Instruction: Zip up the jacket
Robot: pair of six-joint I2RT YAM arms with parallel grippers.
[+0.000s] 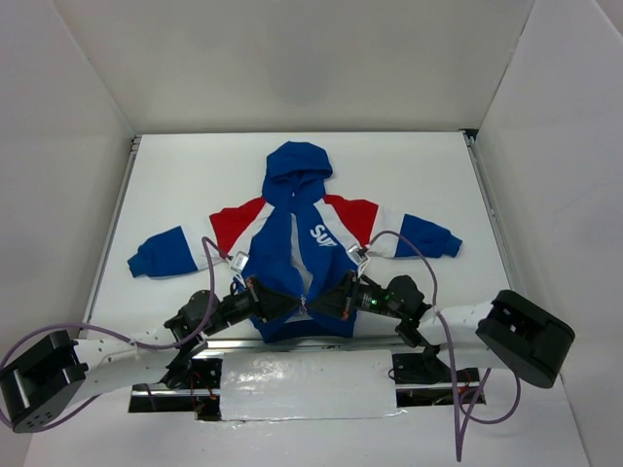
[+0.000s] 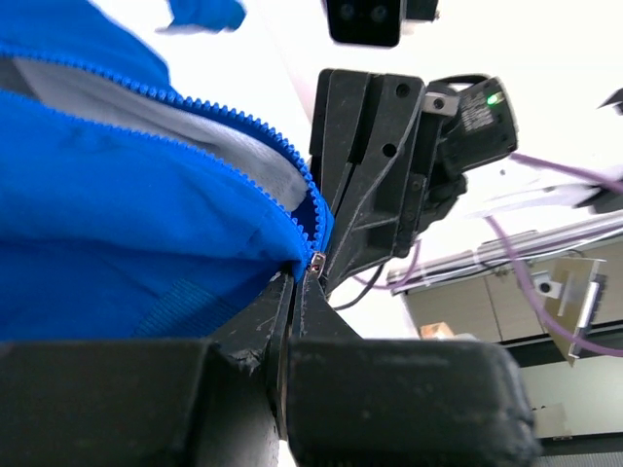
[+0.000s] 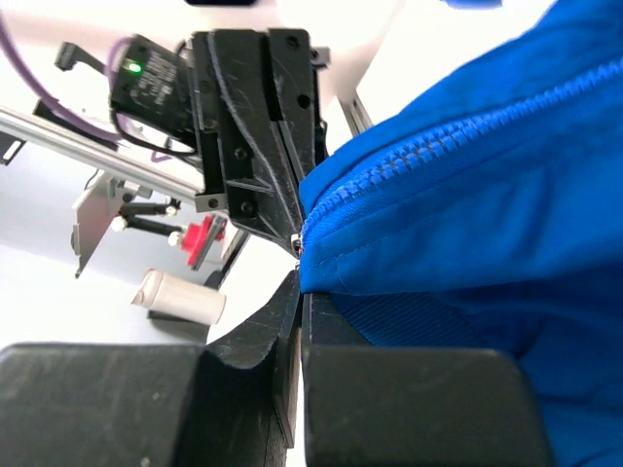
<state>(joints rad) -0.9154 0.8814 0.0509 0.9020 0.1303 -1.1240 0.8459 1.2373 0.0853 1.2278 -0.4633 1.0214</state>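
The jacket [image 1: 292, 255] lies flat in the middle of the table, hood pointing away and sleeves spread. Its front stands open down to the hem, and grey lining [image 2: 146, 117] shows between the two rows of blue zipper teeth [image 2: 243, 122]. Both grippers meet at the hem's middle. My left gripper [image 1: 294, 305] [image 2: 298, 278] is shut, with the small metal zipper slider [image 2: 316, 261] at its tips. My right gripper [image 1: 318, 304] [image 3: 301, 280] faces it, shut on the hem's edge [image 3: 341, 268] beside the zipper's bottom end. The fabric between the pads is hidden.
White walls close the table on three sides. A silver rail [image 1: 234, 342] and a shiny white sheet [image 1: 302, 384] run along the near edge between the arm bases. Purple cables [image 1: 209, 263] loop over the jacket's lower sides. A white cylinder [image 3: 180, 297] lies off the table.
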